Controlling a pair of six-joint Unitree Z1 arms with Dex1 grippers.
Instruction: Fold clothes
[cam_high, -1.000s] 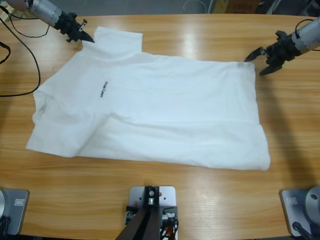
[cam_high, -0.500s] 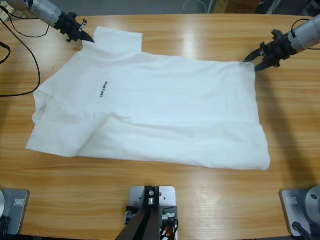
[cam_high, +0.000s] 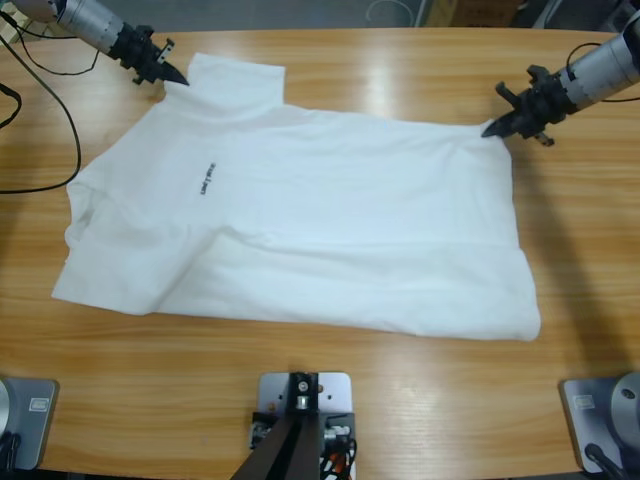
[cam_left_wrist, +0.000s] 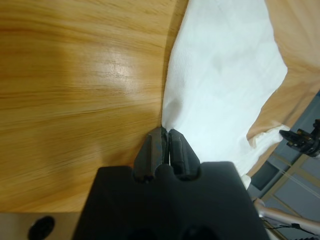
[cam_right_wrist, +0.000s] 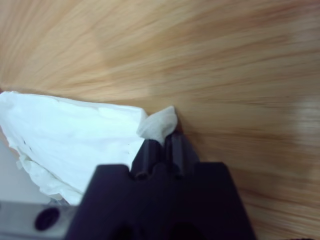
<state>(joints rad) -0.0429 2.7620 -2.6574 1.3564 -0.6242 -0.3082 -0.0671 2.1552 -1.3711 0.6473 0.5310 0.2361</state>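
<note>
1. Since a second ago, the right gripper (cam_high: 492, 127) has swung in from beside the hem and shut its two black jaws. The left gripper (cam_high: 178, 78) and the cloth have stayed put.
2. One white T-shirt (cam_high: 330, 220) lies spread flat across the middle of the one wooden table (cam_high: 400, 70), collar end toward the high view's left and hem toward its right. A single small dark logo (cam_high: 206, 178) shows on the chest.
3. Two arms are in play, one from each upper corner of the high view.
4. The right gripper (cam_right_wrist: 162, 137) is clenched on the hem's far corner of the T-shirt (cam_right_wrist: 65, 135); a small tuft of cloth pokes up past its tips.
5. The left gripper (cam_left_wrist: 166, 132) is also pressed together, its tips pinching the edge of the T-shirt (cam_left_wrist: 220, 75) at the far sleeve.
6. In the left wrist view the other gripper shows small at the right edge.
</note>
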